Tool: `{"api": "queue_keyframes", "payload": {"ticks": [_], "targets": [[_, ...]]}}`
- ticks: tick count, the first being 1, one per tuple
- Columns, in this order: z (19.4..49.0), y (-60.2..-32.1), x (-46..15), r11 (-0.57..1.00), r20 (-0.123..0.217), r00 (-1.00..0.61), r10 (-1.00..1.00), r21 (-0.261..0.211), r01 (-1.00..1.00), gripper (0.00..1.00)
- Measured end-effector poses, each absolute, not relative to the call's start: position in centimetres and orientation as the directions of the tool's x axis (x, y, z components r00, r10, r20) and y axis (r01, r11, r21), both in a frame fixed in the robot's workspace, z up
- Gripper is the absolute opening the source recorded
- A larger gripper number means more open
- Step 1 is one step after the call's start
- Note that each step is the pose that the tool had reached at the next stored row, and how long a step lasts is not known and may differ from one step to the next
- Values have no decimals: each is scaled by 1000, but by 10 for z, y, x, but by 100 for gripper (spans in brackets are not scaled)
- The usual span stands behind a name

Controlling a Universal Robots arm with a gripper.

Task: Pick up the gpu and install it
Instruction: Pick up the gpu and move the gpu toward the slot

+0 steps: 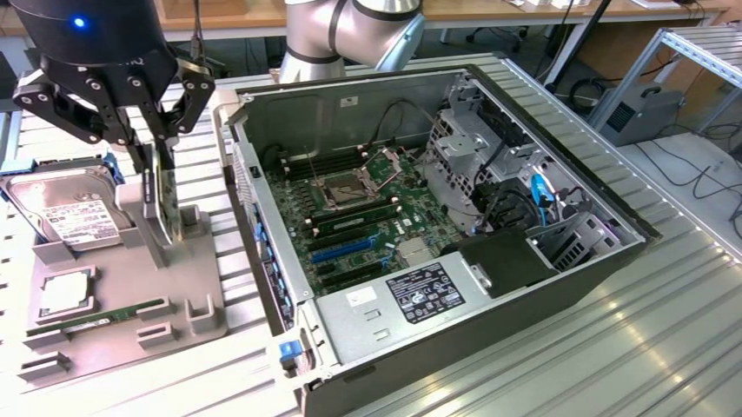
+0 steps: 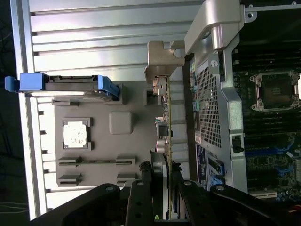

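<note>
The gpu [image 1: 166,201] stands on edge in the grey holder tray [image 1: 174,291], a thin dark board next to a grey upright post. In the wrist view the gpu [image 2: 168,122] shows edge-on, with its silver bracket [image 2: 160,61] at the far end. My black gripper [image 1: 156,161] comes down on the card's top edge from above. In the wrist view the gripper [image 2: 167,179] has one finger [image 2: 157,172] pressed on each face of the board, shut on it. The open computer case [image 1: 464,330] lies to the exterior view's right, motherboard [image 1: 360,226] exposed with a blue slot [image 1: 342,252].
On the same tray lie a silver hard drive [image 1: 69,213] in blue rails [image 2: 70,84], a square processor [image 1: 64,294] and a narrow green memory stick [image 1: 99,320]. The case's side wall [image 1: 249,217] rises close beside the card. A ribbed metal tabletop [image 1: 649,347] surrounds everything.
</note>
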State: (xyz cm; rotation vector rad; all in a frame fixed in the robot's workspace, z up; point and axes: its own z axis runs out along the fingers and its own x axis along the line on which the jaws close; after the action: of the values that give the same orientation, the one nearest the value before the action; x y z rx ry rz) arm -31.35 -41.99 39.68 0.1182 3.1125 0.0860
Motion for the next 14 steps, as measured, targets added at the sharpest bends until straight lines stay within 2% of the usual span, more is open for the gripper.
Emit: {"api": "queue_keyframes", "payload": {"ticks": [14], "targets": [[401, -420, -313, 996, -24, -997, 77, 56, 75, 27]]}}
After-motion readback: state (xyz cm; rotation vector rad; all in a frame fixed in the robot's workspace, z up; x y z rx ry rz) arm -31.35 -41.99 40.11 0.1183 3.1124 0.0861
